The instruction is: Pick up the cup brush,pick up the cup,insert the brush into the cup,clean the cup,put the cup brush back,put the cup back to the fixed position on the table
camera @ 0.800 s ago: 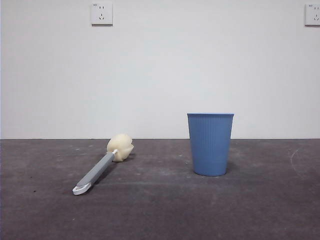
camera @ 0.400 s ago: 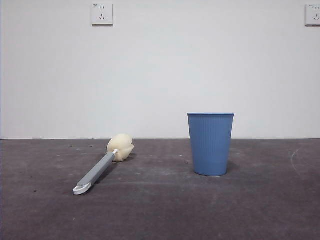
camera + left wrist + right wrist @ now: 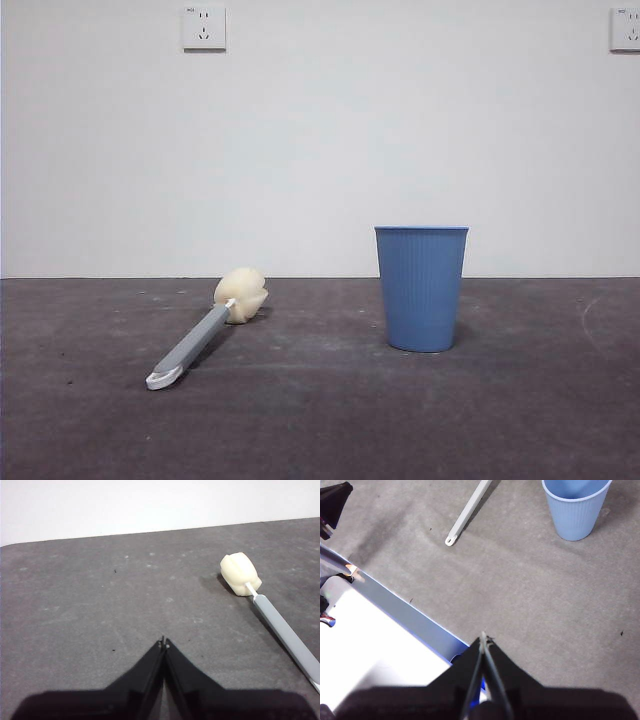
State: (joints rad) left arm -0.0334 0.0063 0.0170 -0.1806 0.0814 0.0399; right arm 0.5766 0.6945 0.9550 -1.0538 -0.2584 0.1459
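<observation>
The cup brush [image 3: 205,330] lies flat on the table [image 3: 320,420] at the left, its cream sponge head farther from the camera and its white looped tip nearer. It also shows in the left wrist view [image 3: 270,615] and the right wrist view [image 3: 467,512]. The blue ribbed cup [image 3: 421,288] stands upright to the right of it, and shows in the right wrist view [image 3: 575,507]. My left gripper [image 3: 163,641] is shut and empty, hovering apart from the brush. My right gripper [image 3: 483,636] is shut and empty, well back from the cup. Neither arm shows in the front view.
A white wall with two sockets [image 3: 203,27] stands behind the table. In the right wrist view the table's front edge with a blue-white strip [image 3: 395,605] runs below my gripper, and a black tip [image 3: 332,502] of the other arm shows at the corner.
</observation>
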